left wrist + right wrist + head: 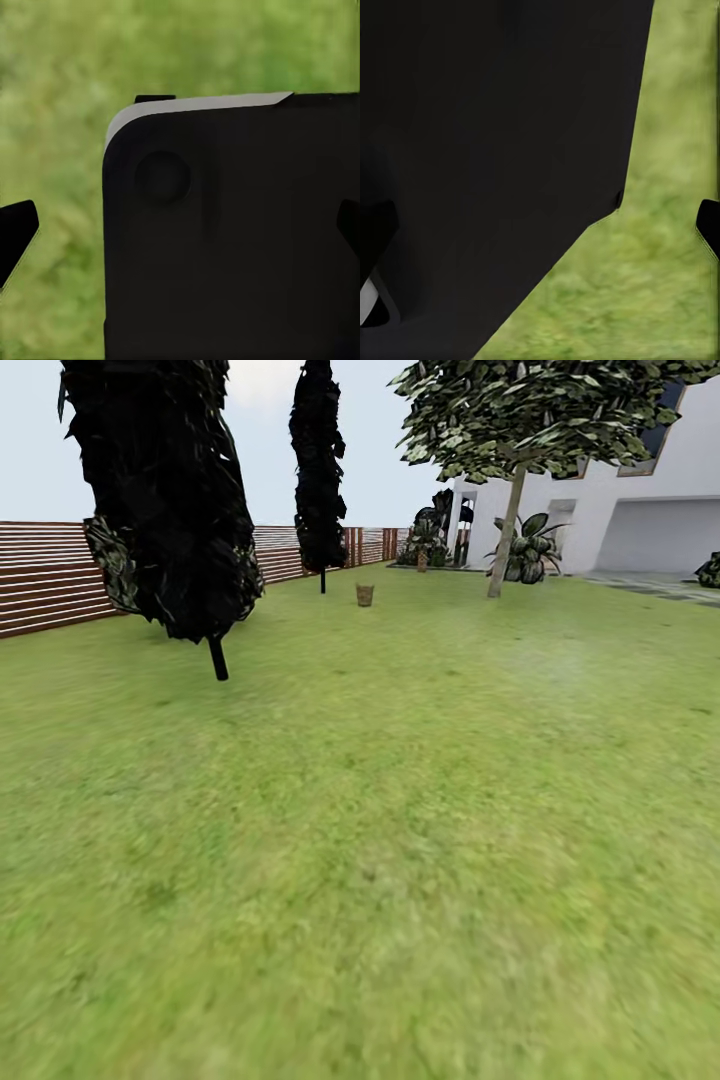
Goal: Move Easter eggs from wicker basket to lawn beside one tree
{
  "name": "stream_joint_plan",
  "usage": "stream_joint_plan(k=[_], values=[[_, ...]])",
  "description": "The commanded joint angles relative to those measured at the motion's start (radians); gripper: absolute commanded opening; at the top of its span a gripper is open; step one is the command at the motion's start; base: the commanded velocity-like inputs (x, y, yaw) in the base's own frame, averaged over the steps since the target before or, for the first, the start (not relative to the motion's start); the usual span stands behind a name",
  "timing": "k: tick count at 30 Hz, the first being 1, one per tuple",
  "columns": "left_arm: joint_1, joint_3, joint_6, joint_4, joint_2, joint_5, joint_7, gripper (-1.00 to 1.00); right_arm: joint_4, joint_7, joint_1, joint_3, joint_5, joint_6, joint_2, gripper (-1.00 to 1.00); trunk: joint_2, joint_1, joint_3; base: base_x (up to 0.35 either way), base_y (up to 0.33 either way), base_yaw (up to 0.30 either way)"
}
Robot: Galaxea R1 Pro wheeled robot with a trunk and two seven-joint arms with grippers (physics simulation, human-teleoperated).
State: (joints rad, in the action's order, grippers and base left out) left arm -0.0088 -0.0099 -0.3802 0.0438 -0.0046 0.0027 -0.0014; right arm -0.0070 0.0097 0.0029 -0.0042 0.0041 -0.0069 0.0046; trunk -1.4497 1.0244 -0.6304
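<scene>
Far across lawn: wicker basket, between conifer at left and tree at right. Fence behind conifer; house behind tree.

A black-foliaged conifer stands at the near left on a thin dark trunk, and a second, narrower conifer stands farther back toward the centre. A brown slatted wooden fence runs along the left boundary behind both. A white house occupies the far right, with broad-leaved shrubs at its base.
</scene>
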Motion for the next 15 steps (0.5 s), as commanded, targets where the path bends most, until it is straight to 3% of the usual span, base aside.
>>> stream_joint_plan(k=[1,15], values=[[0.0,-0.001,-0.003,-0.001,0.0,0.0,0.0,1.0,-0.001,0.001,0.0,-0.001,0.0,-0.001,0.0,1.0,0.0,0.001,-0.001,0.34,0.0,0.0],[0.0,-0.001,-0.003,-0.001,0.0,0.0,0.0,1.0,-0.001,0.001,0.0,0.0,0.001,-0.001,0.0,1.0,0.0,0.001,-0.001,0.34,0.0,0.0]])
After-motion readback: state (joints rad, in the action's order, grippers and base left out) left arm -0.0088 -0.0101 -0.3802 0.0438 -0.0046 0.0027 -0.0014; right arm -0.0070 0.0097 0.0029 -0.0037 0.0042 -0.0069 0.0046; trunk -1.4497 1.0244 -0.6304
